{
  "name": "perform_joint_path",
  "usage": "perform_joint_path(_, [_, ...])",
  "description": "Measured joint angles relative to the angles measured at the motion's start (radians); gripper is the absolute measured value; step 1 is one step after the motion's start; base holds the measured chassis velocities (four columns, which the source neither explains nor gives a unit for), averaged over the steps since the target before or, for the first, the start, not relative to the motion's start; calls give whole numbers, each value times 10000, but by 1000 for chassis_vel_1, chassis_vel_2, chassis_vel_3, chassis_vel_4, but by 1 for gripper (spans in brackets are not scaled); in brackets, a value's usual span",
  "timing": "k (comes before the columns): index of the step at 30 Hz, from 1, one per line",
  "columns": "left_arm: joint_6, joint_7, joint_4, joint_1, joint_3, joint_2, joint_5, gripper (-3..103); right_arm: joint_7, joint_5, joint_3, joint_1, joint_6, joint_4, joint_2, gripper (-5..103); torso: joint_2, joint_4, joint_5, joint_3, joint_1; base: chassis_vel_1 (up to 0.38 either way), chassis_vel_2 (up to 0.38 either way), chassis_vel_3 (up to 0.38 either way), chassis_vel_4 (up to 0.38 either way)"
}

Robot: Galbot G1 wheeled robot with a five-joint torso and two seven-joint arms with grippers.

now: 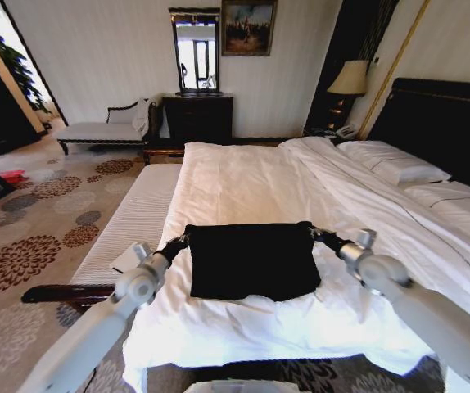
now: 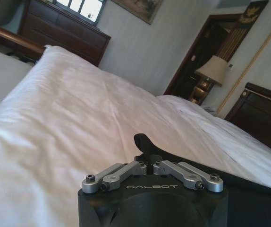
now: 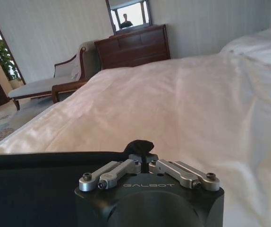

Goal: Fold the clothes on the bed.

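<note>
So the robot's got the black T-shirt [image 1: 251, 260] already folded into a rectangle near the foot edge of the bed [image 1: 243, 176], long axis running left-right between the 2 arms. Left end effector [image 1: 181, 241] is clenched on the shirt's far left corner, right end effector [image 1: 312, 233] is clenched on the far right corner, both pinching a bit of black fabric. The shirt body lies toward the robot from both grips, so neither arm is nearer; looks like a mid-fold hold.
</note>
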Motion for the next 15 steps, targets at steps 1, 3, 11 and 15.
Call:
perform_joint_path(1, [-29,67,360,-340,214,-151,88,1,-73,-26,-302,339,64,-302,120,2,0,2,3,0,0,0,0,0,0])
perform_joint_path(3, [-64,194,885,-760,499,-350,192,1,-167,-75,-679,775,146,-717,284,2,0,1,-4,-1,0,0,0,0,0])
perform_joint_path(11, [-225,701,2909,-2246,1130,-1215,540,1,-657,-459,-1949,2393,569,-2450,1106,2,-1,3,-1,-2,0,0,0,0,0])
perform_joint_path(15, [-324,964,3726,-2705,1301,-1527,691,1,-872,-637,-2372,2919,746,-3117,1479,2,0,1,1,-2,-1,0,0,0,0])
